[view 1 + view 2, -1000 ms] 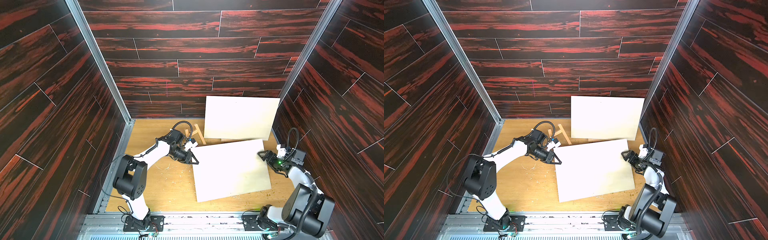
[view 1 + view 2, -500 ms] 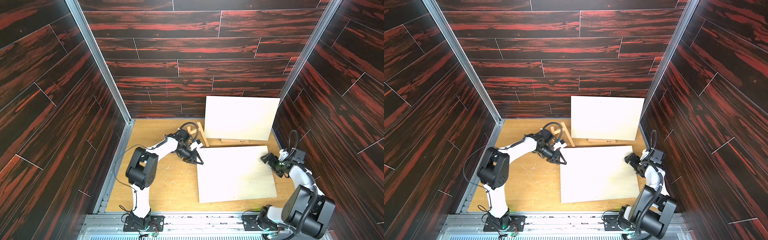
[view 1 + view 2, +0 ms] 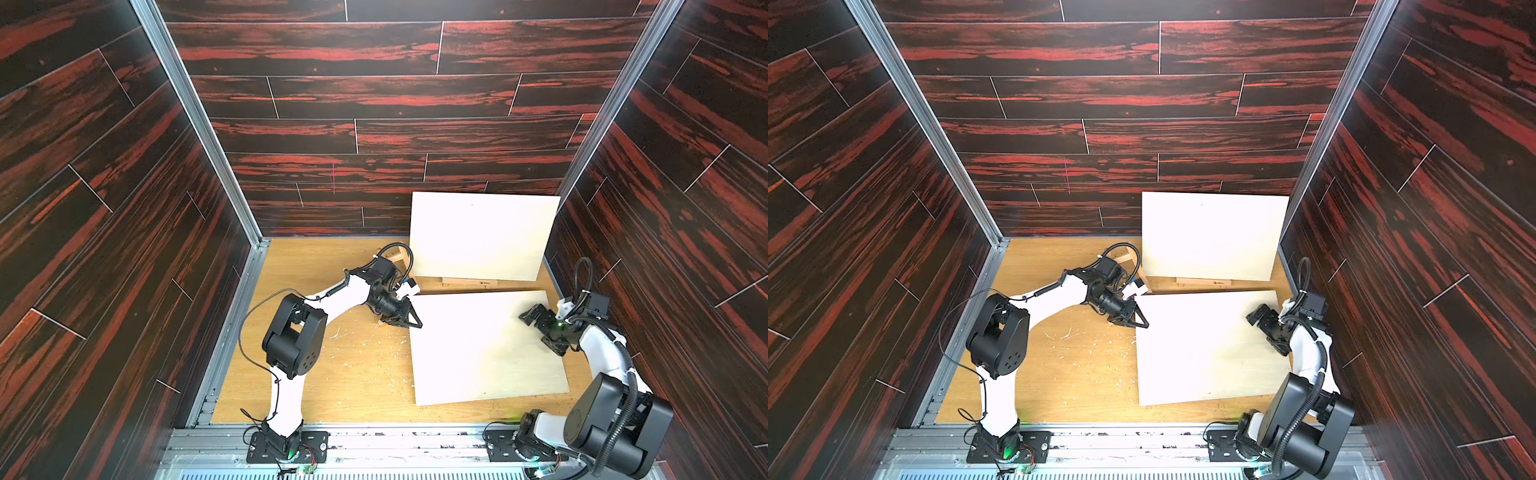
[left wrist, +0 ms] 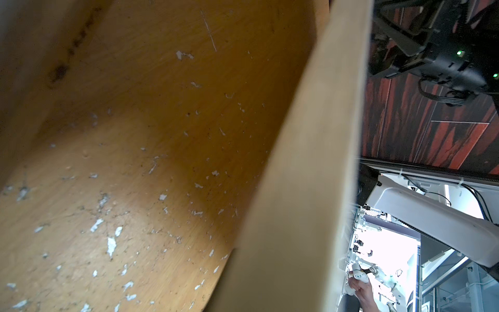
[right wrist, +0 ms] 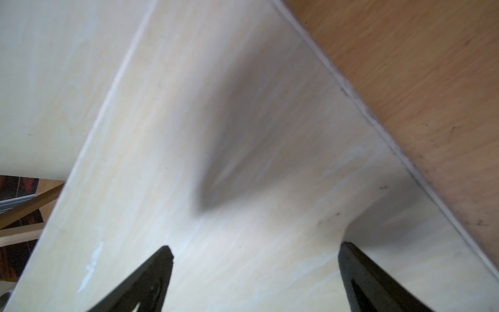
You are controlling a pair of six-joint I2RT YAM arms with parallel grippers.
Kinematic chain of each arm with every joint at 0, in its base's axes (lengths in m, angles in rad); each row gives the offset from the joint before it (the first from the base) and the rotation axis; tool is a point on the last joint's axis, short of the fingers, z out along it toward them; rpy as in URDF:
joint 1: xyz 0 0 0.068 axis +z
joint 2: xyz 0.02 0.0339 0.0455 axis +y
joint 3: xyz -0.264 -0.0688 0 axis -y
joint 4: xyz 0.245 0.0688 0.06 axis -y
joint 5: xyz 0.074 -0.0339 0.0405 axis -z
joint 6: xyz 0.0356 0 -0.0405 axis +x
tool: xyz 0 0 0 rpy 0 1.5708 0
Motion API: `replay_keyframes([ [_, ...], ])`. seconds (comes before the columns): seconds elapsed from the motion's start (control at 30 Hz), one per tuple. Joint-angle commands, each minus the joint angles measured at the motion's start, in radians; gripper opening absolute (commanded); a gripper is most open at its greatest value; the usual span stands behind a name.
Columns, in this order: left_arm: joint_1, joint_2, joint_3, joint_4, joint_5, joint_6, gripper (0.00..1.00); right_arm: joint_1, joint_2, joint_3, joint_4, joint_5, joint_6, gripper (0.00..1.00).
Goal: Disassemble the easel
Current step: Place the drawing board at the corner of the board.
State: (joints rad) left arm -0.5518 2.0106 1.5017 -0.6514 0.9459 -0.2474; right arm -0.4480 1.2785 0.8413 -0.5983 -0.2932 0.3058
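Observation:
A pale flat board (image 3: 478,345) (image 3: 1204,345) lies on the wooden table. My left gripper (image 3: 411,322) (image 3: 1138,322) is shut on its left edge. In the left wrist view that edge (image 4: 310,189) runs down the frame as a pale band and the fingers are not seen. My right gripper (image 3: 535,330) (image 3: 1260,330) (image 5: 253,251) stands wide open over the board's right end, holding nothing. The wooden easel (image 3: 399,259) (image 3: 1129,259) stands at the back. A second pale board (image 3: 482,237) (image 3: 1212,235) leans upright on it and hides most of it.
Dark red panel walls close in the table (image 3: 332,374) on three sides, the right wall near my right arm. White chips (image 3: 357,353) are scattered on the table left of the flat board. An aluminium rail (image 3: 374,440) runs along the front.
The flat board swung from a skewed lie to square with the table and shifted right and forward. My left arm followed its edge. The right gripper opened wider and drew back slightly.

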Motion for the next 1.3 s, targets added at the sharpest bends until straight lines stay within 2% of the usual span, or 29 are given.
replay_keyframes([
  [0.0,-0.009,0.020,-0.002,0.008,-0.377,-0.046,0.00,-0.001,-0.057,0.042,-0.047,0.014,-0.004,0.99],
  [0.13,-0.018,0.026,0.019,0.003,-0.408,-0.064,0.00,-0.001,-0.075,0.068,-0.065,0.001,-0.004,0.99],
  [0.37,-0.049,0.054,0.042,0.021,-0.428,-0.103,0.00,0.013,-0.090,0.098,-0.063,-0.107,0.035,0.99],
  [0.77,-0.089,0.092,0.065,0.020,-0.481,-0.121,0.00,0.063,-0.138,0.067,-0.032,-0.178,0.079,0.99],
  [0.9,-0.089,0.105,0.087,0.005,-0.507,-0.120,0.05,0.066,-0.145,0.046,-0.019,-0.188,0.081,0.99],
  [1.03,-0.091,0.111,0.093,0.014,-0.516,-0.131,0.16,0.067,-0.146,0.038,-0.012,-0.195,0.082,0.99],
  [1.27,-0.094,0.109,0.094,0.021,-0.543,-0.144,0.25,0.067,-0.145,0.036,0.001,-0.207,0.090,0.99],
])
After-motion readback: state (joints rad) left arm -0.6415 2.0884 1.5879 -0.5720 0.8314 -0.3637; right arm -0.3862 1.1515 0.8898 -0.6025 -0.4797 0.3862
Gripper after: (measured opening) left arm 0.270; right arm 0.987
